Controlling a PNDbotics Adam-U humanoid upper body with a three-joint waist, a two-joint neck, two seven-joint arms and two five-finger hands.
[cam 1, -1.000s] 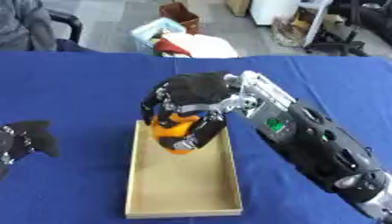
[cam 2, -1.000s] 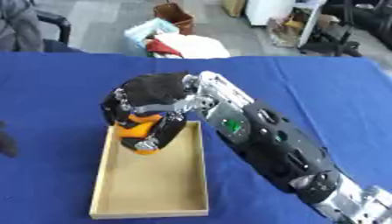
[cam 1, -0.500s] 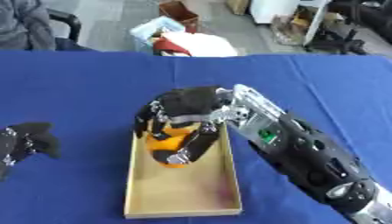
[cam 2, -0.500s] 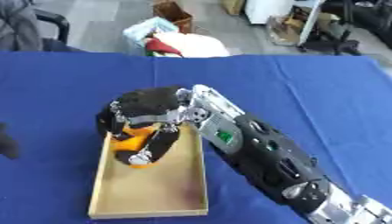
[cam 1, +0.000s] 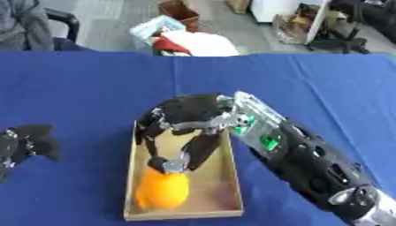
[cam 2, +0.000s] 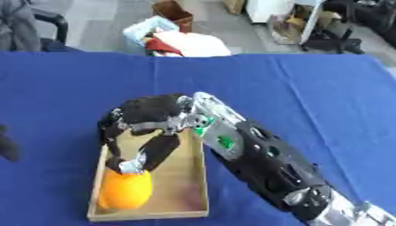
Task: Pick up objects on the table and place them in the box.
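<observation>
An orange round object (cam 1: 163, 190) lies inside the shallow wooden box (cam 1: 225, 194) on the blue table, at the box's near left end. My right hand (cam 1: 189, 122) hovers over the box's middle, open, its fingers (cam 1: 203, 150) still curved and pointing down, with the fingertips just above or touching the orange's top. The right arm (cam 1: 309, 163) slants in from the lower right. My left hand (cam 1: 27, 143) rests at the left edge of the left eye view with its fingers curled loosely and nothing in it.
The blue tablecloth (cam 1: 309, 84) spreads wide on all sides of the box. Beyond the far edge there is floor clutter: a white bundle with red (cam 1: 193, 44), a light blue bin (cam 1: 154, 27) and a chair (cam 1: 62, 22).
My right hand lowered the orange object into the box and let go of it. Its fingers spread open, and the orange now lies on the box floor nearer to me.
</observation>
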